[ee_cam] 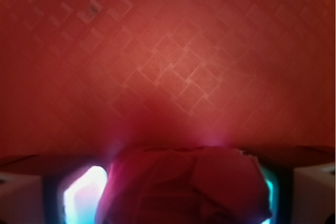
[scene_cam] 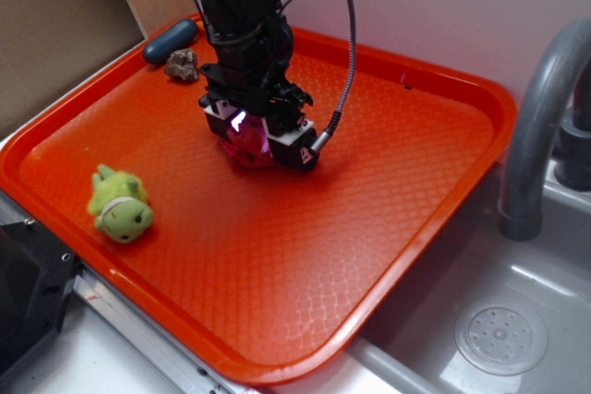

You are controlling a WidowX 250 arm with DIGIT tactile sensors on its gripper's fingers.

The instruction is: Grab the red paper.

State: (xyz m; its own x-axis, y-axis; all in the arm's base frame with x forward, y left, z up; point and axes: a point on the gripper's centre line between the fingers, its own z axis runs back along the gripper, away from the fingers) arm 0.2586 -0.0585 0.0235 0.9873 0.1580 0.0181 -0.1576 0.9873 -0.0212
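Exterior view first: I see my gripper (scene_cam: 251, 147) lowered onto an orange tray (scene_cam: 388, 182), a little toward the tray's far edge from its middle. The red paper (scene_cam: 247, 148) sits between the white finger blocks, only partly visible beneath them, glowing pink where the fingers' lights catch it. Both fingers sit tight against its sides, so I read the gripper as clamped on the paper. A green plush toy (scene_cam: 121, 206) lies near the tray's left edge. A brown rock (scene_cam: 183, 64) rests at the far left corner, just beside a dark blue-grey oblong object (scene_cam: 169, 41). A grey faucet (scene_cam: 540, 126) rises past the tray's right edge.

Wrist view next: the red paper (ee_cam: 184, 184) fills the bottom centre, creased and crumpled, pressed between two lit pads (ee_cam: 84, 192). The tray's (ee_cam: 168, 51) diamond-textured floor fills everything beyond it.
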